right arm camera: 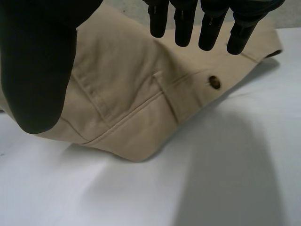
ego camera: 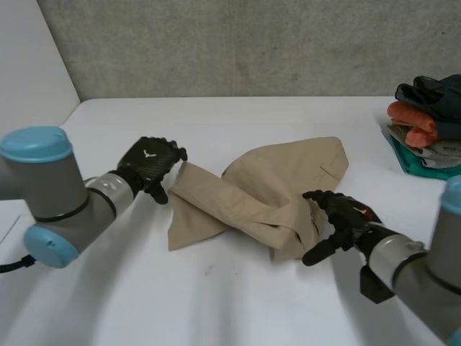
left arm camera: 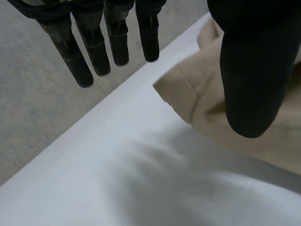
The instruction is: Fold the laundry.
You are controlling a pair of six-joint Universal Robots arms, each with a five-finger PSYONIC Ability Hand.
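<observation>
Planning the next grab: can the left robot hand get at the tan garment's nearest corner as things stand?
Probably yes. The left robot hand is open right beside that corner of the tan garment, with nothing between them.

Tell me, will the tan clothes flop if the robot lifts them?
Probably floppy: the tan garment lies in soft folds, so lifted ends would likely droop. Its stitched seams and button suggest sturdy cloth, maybe heavyish, unlikely to slide easily.
</observation>
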